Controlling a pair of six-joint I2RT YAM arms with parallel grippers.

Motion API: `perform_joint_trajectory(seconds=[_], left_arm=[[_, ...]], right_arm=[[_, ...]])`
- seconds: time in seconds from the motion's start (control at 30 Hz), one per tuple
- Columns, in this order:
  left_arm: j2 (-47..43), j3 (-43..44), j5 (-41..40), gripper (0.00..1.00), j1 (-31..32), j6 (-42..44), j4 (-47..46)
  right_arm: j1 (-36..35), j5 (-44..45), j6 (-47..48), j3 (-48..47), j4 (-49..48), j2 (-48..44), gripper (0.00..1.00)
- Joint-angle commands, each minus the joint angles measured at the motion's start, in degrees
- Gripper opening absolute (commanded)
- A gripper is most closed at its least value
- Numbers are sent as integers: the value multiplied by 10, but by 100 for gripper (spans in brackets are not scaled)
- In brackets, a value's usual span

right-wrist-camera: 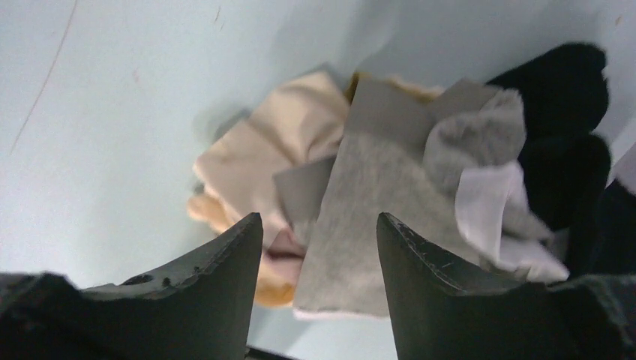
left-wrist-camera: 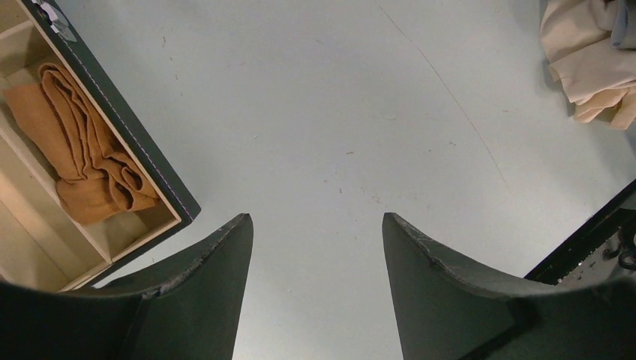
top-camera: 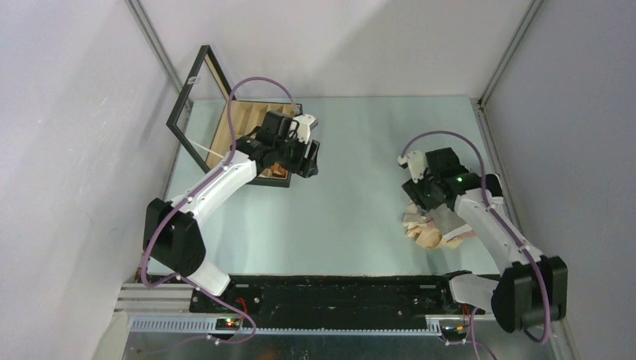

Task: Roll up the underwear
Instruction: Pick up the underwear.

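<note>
Rust-brown underwear (left-wrist-camera: 90,146) is laid rolled in the box (left-wrist-camera: 129,129); a crumpled heap (right-wrist-camera: 360,202) of grey, beige and black pieces is seen on the table (right-wrist-camera: 112,112) under the right gripper (right-wrist-camera: 319,219), spread like the left gripper (left-wrist-camera: 315,217).

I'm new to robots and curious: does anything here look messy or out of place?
Only the underwear heap by the right gripper: beige, grey and black pieces lie crumpled over each other, unrolled. The rust-brown piece sits rolled in the box.
</note>
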State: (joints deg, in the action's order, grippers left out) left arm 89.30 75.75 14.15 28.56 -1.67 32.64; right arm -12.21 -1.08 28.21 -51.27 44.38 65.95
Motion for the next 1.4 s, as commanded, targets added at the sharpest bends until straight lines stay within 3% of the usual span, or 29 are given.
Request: perform_joint_trajectory(seconds=[0.0,0.3,0.67,0.73,0.87,0.9,1.0,1.17,1.37], left_arm=[[-38,-10,-2,70,5,-3,-17],[-77,-31,-11,72,5,-1,-26],[-85,-37,-14,72,4,-8,-31],[-86,-38,-13,72,4,-9,-33],[-86,-38,-16,72,3,-9,-33],[-86,-38,-18,72,3,-9,-33],[-85,-38,-19,72,3,-9,-32],[-77,-29,-27,72,0,-10,-24],[-69,-12,-57,70,-15,0,1]], right_arm=[[-48,105,-6,-19,-122,59,62],[-85,210,30,-19,-208,159,53],[-84,256,55,-14,-210,208,46],[-85,257,57,-15,-208,208,39],[-98,243,53,-33,-182,193,4],[-104,241,51,-42,-178,182,0],[-146,236,28,-76,-129,154,0],[-222,169,-29,-202,-30,102,0],[-261,-38,-90,-354,75,71,0]])
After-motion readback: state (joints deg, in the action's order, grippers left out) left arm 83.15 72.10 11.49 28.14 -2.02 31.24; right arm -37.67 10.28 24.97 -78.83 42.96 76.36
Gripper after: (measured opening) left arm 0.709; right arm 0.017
